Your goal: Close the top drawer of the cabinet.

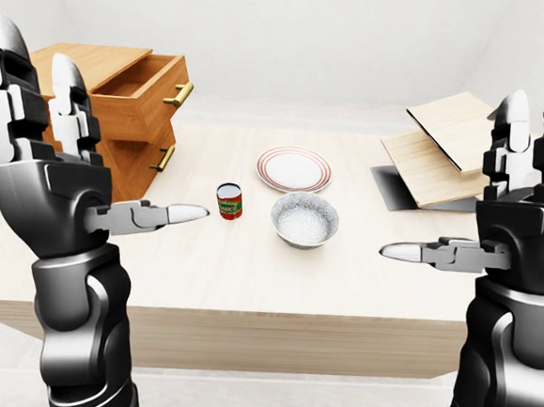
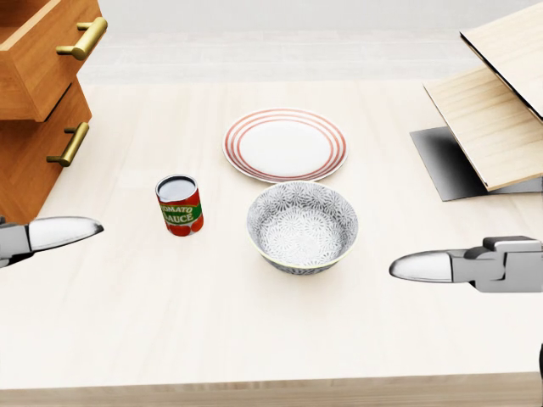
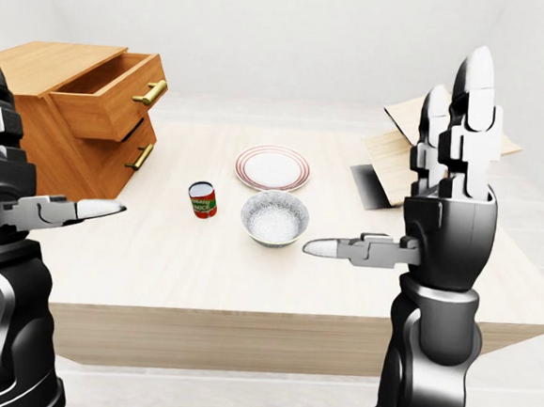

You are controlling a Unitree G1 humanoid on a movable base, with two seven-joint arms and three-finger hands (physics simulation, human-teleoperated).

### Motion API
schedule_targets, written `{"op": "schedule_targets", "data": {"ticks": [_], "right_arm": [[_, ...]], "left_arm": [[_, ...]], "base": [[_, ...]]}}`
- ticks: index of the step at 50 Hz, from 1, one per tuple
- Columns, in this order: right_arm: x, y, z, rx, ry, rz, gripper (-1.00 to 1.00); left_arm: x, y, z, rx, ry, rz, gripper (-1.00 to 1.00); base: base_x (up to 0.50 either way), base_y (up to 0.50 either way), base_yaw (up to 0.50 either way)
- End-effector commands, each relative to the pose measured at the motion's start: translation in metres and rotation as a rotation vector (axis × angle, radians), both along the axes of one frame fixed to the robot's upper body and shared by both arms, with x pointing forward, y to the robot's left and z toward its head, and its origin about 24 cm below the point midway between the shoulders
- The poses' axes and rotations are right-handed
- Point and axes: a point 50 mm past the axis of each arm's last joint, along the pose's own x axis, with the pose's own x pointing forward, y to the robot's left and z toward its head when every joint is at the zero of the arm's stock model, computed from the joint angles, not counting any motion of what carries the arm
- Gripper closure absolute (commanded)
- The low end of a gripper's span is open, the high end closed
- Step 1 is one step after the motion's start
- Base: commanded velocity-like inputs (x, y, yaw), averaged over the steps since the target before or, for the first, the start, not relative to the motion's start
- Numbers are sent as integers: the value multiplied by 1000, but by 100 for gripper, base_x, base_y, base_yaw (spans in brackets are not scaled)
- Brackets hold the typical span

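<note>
Atop cabinet, top drawer open (brass handle)

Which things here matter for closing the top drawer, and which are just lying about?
For the job:
- top drawer, pulled out
- cabinet
- left hand, open
- right hand, open

Lying about:
- can
- bowl
- plate
- wooden boards
- table

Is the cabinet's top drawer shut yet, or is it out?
Out. In the right-eye view the top drawer juts past the lower drawer, its hollow inside showing. Neither the left hand nor the right hand touches it.
</note>
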Motion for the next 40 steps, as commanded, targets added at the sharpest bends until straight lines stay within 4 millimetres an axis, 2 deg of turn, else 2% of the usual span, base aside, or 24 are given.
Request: {"op": "schedule_targets", "data": {"ticks": [1,5,20,28,34,40], "right_arm": [[-5,1,6,0,-35,13,-100],[-6,0,7,0,-42,8,-100],[-4,0,4,-3,-23,7,-100],[-5,0,8,-1,-47,3,-100],[-4,-2,4,6,-26,1,-100],[-3,-2,1,14,-11,5,-100]], "left_arm": [[-9,0,12,-3,-72,-6,-100],[-9,0,14,-10,-81,-8,-100],[1,-1,-3,13,18,-12,-100],[-1,-3,2,38,-4,-18,-100],[0,-4,1,37,-2,-19,-100],[-6,-7,10,44,-55,-26,-100]], "base": [[0,0,0],[0,8,0],[0,50,0],[0,50,0],[0,50,0],[0,50,0]]}}
